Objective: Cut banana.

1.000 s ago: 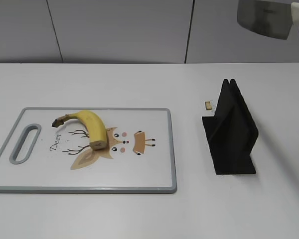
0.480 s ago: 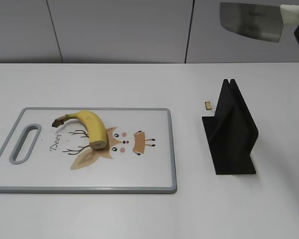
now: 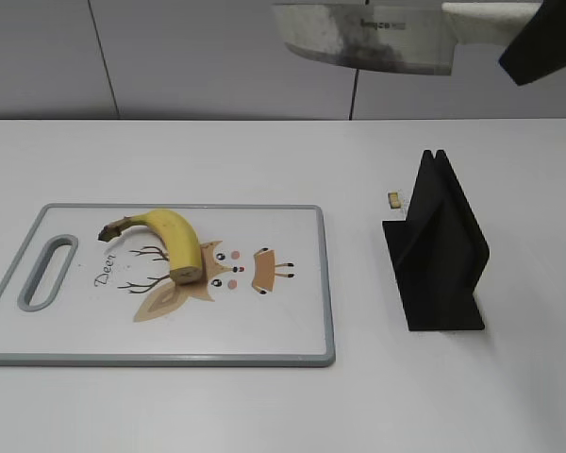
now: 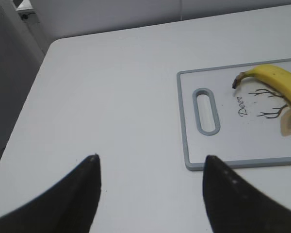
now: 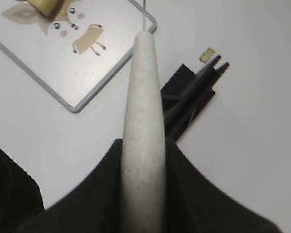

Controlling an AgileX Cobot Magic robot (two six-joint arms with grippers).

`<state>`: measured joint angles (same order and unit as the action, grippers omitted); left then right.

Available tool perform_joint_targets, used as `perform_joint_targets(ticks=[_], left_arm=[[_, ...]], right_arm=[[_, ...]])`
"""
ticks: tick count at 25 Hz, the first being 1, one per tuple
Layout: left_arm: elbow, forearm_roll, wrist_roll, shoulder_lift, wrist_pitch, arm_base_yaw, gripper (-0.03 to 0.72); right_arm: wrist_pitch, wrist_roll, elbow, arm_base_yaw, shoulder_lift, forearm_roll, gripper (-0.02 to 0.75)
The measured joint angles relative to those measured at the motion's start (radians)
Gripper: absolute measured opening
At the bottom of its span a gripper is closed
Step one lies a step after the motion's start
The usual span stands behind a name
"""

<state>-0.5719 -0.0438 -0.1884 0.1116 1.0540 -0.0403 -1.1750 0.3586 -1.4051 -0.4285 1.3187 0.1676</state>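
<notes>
The banana (image 3: 171, 240), a short curved yellow piece with a dark stem at its left end and a cut face toward the front, lies on the white cutting board (image 3: 264, 330); it also shows in the left wrist view (image 4: 277, 80). My right gripper (image 3: 538, 47) is shut on the pale handle (image 5: 143, 121) of a cleaver, whose wide steel blade (image 3: 368, 36) hangs high in the air, above and right of the board. My left gripper (image 4: 149, 167) is open and empty over bare table, left of the board's handle slot (image 4: 205, 109).
A black knife stand (image 3: 439, 250) sits on the table right of the board, with a small tan scrap (image 3: 393, 199) beside it. The board has a grey rim and a deer cartoon print (image 3: 236, 269). A grey wall runs behind the table.
My right gripper has carried the cleaver leftward along the top of the exterior view, from the far right corner to above the middle. The banana and the board have not moved.
</notes>
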Motion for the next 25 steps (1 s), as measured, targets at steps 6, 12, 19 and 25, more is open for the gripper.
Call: perform_joint_targets(ticks=[6, 12, 19, 25], left_arm=[[-0.076, 0.086, -0.139, 0.192, -0.102, -0.013, 0.622], [-0.195, 0.205, -0.355, 0.411, -0.121, -0.038, 0.609], [-0.336, 0.225, -0.547, 0.623, -0.121, -0.205, 0.593], [-0.442, 0.225, -0.682, 0.810, -0.082, -0.291, 0.593]], right_arm=[[0.072, 0.202, 0.000, 0.000, 0.000, 0.078, 0.174], [0.097, 0.351, 0.000, 0.000, 0.009, 0.100, 0.174], [0.100, 0.548, -0.001, 0.000, 0.084, 0.171, 0.174], [0.104, 0.726, -0.001, 0.000, 0.165, 0.261, 0.174]])
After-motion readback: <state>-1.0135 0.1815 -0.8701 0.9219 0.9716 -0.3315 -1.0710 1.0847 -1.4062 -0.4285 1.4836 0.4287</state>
